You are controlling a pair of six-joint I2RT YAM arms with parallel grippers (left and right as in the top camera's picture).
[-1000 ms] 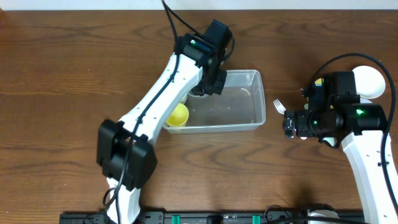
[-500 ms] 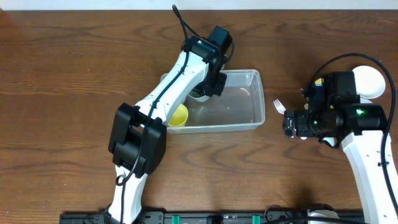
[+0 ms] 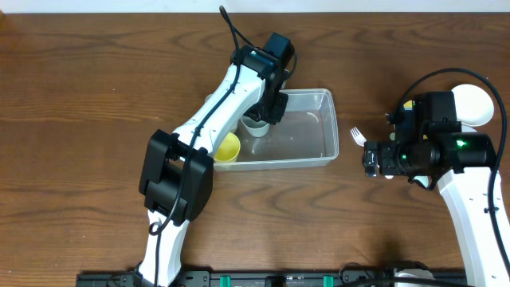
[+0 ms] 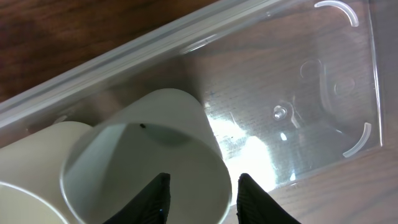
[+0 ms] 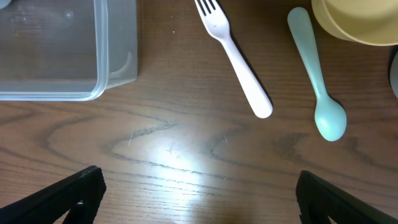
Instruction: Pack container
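Note:
The clear rectangular container [image 3: 307, 135] lies at mid table and also shows in the left wrist view [image 4: 298, 93] and the right wrist view [image 5: 56, 56]. Inside its left end stand a white cup [image 3: 255, 126] and a yellow cup [image 3: 228, 147]. My left gripper [image 3: 267, 112] hovers over the white cup [image 4: 143, 162]. Its fingers [image 4: 202, 202] are apart and straddle the cup's rim, one inside and one outside. My right gripper [image 3: 368, 159] is wide open and empty [image 5: 199, 199] over bare wood, right of the container.
A white fork [image 5: 233, 59] and a pale green spoon [image 5: 317, 74] lie right of the container, the fork [image 3: 356, 135] nearest it. A yellow bowl [image 5: 357, 18] and a white bowl [image 3: 476, 104] sit at the far right. Another white vessel [image 4: 37, 155] touches the cup.
My left arm's elbow swung in towards the table's middle. The gripper came down towards the white cup, which now shows more clearly in the container. The right arm has not moved.

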